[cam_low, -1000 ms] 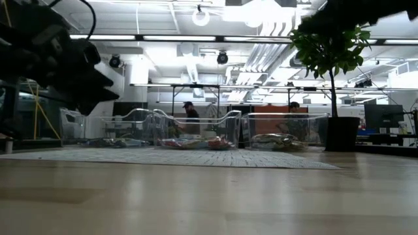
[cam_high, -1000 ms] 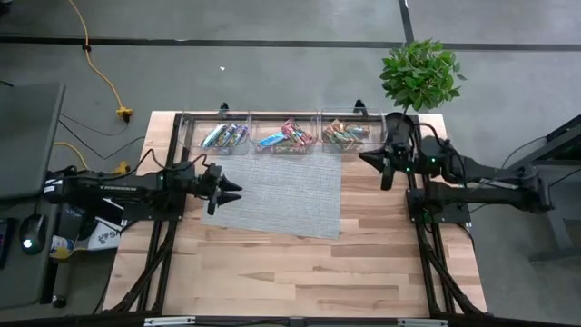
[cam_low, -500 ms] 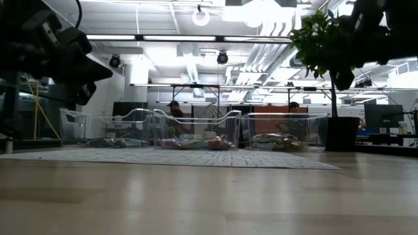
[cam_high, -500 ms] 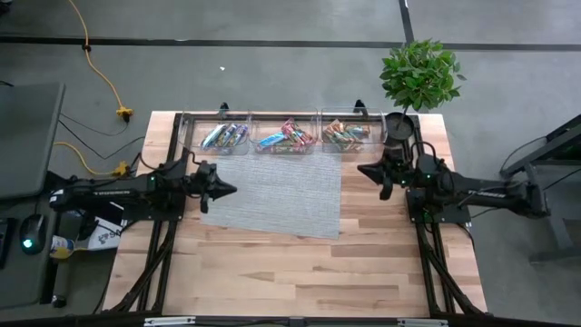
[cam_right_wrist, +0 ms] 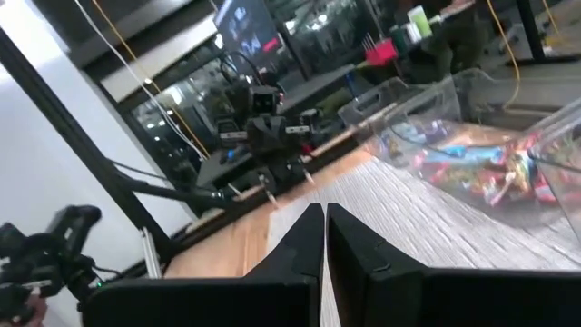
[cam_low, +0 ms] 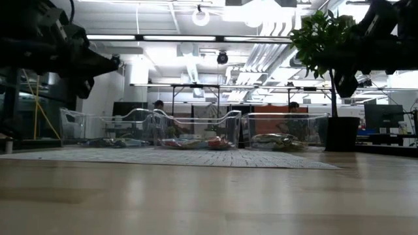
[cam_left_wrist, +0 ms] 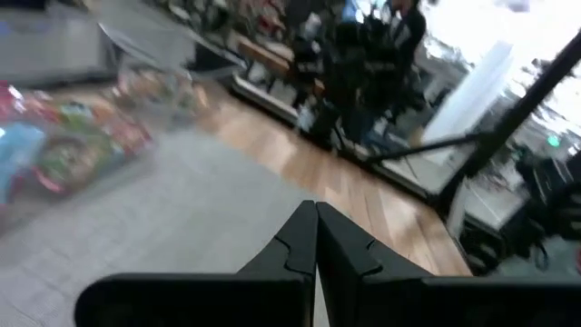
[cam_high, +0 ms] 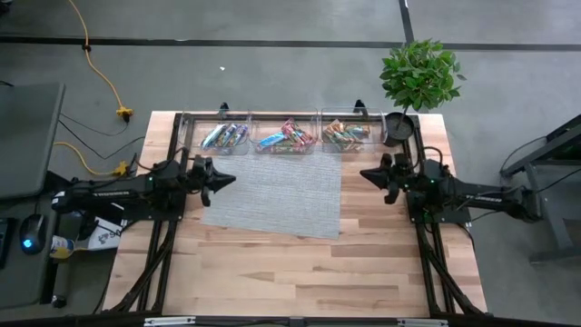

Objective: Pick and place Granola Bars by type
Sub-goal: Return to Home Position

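Note:
The Granola Bars lie in three clear bins along the table's far edge: blue-silver ones in the left bin [cam_high: 224, 136], red-pink ones in the middle bin [cam_high: 286, 136] and green-orange ones in the right bin [cam_high: 345, 134]. My left gripper [cam_high: 227, 177] hovers over the left edge of the grey mat [cam_high: 272, 195], shut and with nothing in it [cam_left_wrist: 316, 241]. My right gripper [cam_high: 365, 173] hovers just off the mat's right edge, also shut and with nothing in it [cam_right_wrist: 324, 232]. The two grippers point toward each other across the mat.
A potted plant [cam_high: 419, 74] stands at the far right corner, its pot [cam_high: 398, 127] beside the right bin. Bare wooden tabletop [cam_high: 290, 272] lies between the mat and the near edge. People show in the room beyond the table [cam_low: 157, 108].
My left gripper has shut on nothing, risen a little and shifted toward the far edge. My right gripper, staying shut, has drawn away from the pot toward the near edge and come lower.

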